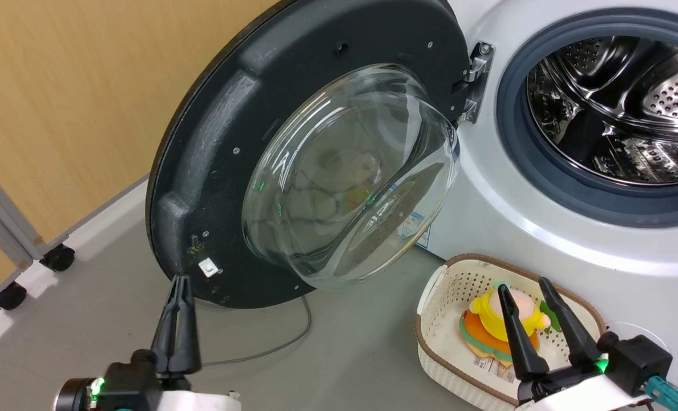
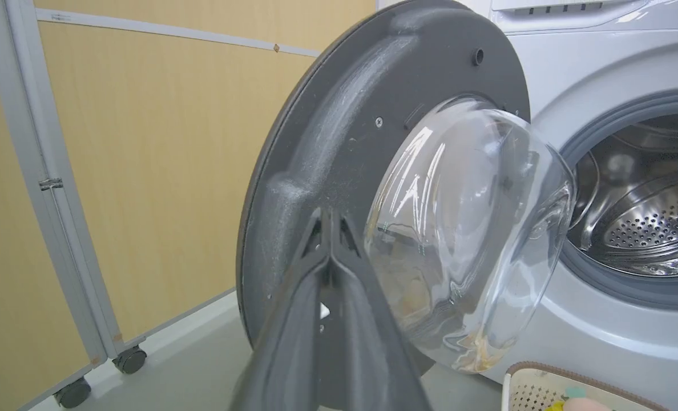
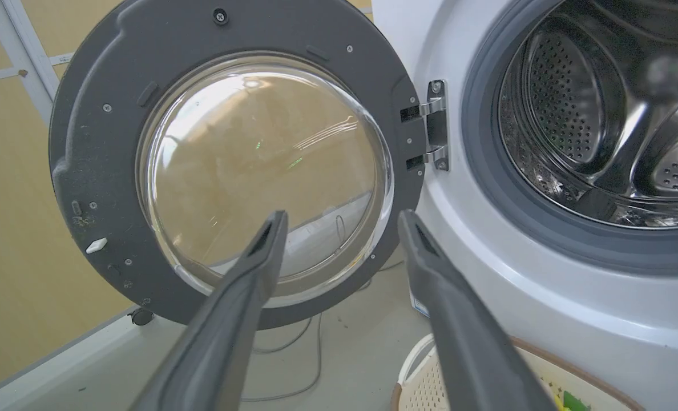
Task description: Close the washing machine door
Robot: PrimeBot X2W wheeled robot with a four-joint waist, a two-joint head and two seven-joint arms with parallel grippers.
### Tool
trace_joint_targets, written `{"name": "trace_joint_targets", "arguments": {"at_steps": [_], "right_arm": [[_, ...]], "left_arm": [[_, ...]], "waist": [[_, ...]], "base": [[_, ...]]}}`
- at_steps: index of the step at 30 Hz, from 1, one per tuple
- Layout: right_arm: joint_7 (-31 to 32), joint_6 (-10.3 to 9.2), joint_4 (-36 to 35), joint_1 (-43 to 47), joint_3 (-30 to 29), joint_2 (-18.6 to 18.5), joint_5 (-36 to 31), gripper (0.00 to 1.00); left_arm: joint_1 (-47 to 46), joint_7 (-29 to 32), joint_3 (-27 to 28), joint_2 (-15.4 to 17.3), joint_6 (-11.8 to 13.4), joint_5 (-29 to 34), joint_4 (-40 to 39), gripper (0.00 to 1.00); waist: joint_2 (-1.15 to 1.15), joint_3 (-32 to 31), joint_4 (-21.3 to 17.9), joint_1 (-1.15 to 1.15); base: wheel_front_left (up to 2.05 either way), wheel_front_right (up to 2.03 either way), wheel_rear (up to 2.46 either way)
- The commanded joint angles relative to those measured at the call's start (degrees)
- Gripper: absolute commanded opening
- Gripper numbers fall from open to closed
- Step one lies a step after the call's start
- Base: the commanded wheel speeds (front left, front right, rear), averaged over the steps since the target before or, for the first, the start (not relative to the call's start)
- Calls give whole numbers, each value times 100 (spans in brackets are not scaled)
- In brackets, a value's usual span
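Big white washer point(image 1: 521, 240) fills the right side of the head view, porthole wide open at the upper right. And there's the door point(image 1: 213, 142), swung right out, taking the upper centre and left of the frame, its black inner face turned towards us and well apart from the porthole. Behind it, a tan wall point(image 1: 88, 85) runs down the left; grey floor point(image 1: 344, 354) along the bottom.

The glass bowl point(image 1: 344, 171) bulges out of the door's middle, clear and empty. Inside the porthole, the steel drum point(image 1: 618, 103) shines, ringed by the grey gasket point(image 1: 521, 154).

Lower right now: a white basket point(image 1: 456, 288) with a brown rim sits on the floor just beside the washer's front, a yellow-and-orange toy point(image 1: 481, 322) lying in it.

Right gripper point(image 1: 523, 285) at the lower right, over the basket, fingers spread well apart with nothing between them. The right wrist view looks between those fingers at the door's glass and the washer front.

Left gripper point(image 1: 180, 281) at the lower left, fingers pressed tight together, nothing in them. The tip points up at the door's lower-left rim, and whether it touches is not clear. In the left wrist view the closed tips sit over the door's inner face, just left of the glass.

Small stuff: the metal hinge point(image 1: 475, 80) ties the door's right edge to the washer, a grey cable point(image 1: 293, 337) curls on the floor under the door, and a little white latch point(image 1: 208, 266) shows just above the left gripper's tip
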Motion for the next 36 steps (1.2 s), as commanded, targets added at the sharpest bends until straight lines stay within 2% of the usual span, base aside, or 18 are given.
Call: {"name": "trace_joint_targets", "arguments": {"at_steps": [1,3,11,15,19,25,29,33,36], "right_arm": [[-26,5,-33,67,-26,-5,3,100],[-26,5,-59,86,-53,-2,-11,100],[-26,5,-220,205,-230,-39,-85,100],[-26,5,-309,264,-270,-48,-125,100],[-26,5,-340,217,-214,-124,-146,100],[-26,5,-336,131,-219,-227,-133,100],[-26,5,-317,110,-203,-228,-112,100],[-26,5,-292,94,-200,-206,-97,100],[-26,5,-270,88,-202,-176,-95,100]], "left_arm": [[7,-30,38,12,-44,-64,-25,0],[-79,-30,150,28,-132,-222,-39,0],[-1074,105,834,521,-742,-1101,456,0],[-1722,500,1255,767,-915,-1772,852,0],[-2398,1217,1757,849,-997,-2855,1477,0],[-3211,2400,2318,962,-832,-4141,2400,0],[-3648,3356,2775,760,-413,-5227,2950,0],[-3733,3989,2851,769,-277,-5644,3169,0],[-3620,4422,2766,788,-370,-5809,3186,0]], "waist": [[0,5,4,0],[0,43,7,0],[0,213,0,0],[0,328,-76,0],[0,460,-221,0],[0,595,-387,0],[0,608,-461,0],[0,600,-518,0],[0,559,-553,0]], "base": [[0,0,0],[0,0,0],[0,0,0],[0,0,0],[0,0,0],[0,0,0],[0,0,0],[0,0,0],[0,0,0]]}}
